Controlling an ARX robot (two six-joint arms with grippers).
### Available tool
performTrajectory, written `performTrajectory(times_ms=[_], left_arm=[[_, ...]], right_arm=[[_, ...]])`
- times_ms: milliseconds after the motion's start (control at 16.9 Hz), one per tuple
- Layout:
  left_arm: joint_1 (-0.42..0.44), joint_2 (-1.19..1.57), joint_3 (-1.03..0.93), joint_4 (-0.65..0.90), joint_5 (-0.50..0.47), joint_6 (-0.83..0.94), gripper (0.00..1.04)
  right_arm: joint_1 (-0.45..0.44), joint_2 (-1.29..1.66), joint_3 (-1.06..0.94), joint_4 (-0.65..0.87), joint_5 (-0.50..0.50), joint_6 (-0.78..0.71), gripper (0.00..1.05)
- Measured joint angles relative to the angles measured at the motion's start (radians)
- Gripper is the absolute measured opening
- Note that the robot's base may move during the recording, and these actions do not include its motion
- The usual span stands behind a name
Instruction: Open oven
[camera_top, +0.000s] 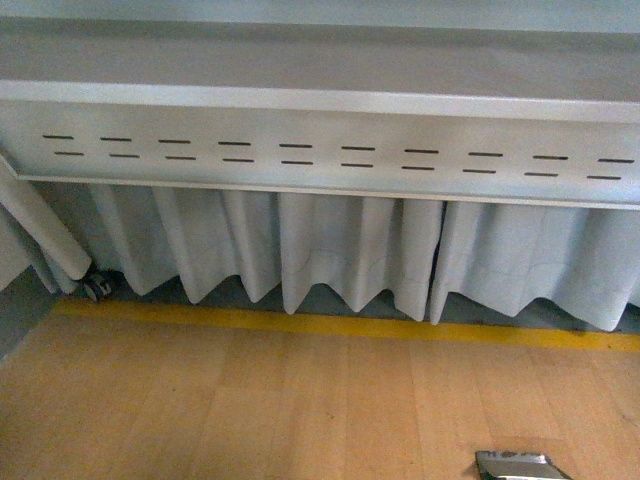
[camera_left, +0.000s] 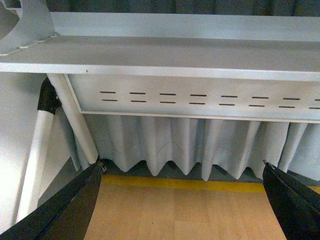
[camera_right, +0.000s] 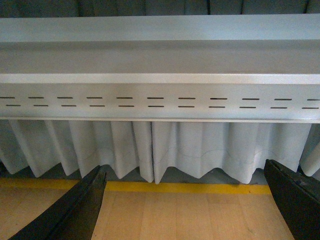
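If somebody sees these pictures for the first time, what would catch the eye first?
First the long white metal panel with two rows of dark slots, across the upper front view, and the pleated white curtain hanging just below it. Then the yellow stripe along the wooden floor at the curtain's foot. A small shiny metal piece shows at the lower right edge of that view.

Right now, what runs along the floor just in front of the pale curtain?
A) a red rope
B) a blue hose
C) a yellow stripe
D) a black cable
C: a yellow stripe lies across the wood floor, just below the curtain hem.
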Motion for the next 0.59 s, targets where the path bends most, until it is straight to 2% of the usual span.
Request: performTrajectory(times_ms=[591], left_arm=[[0.0,0.0,0.0,0.0,0.0,0.0,0.98]], right_arm=[[0.0,0.0,0.0,0.0,0.0,0.0,0.98]])
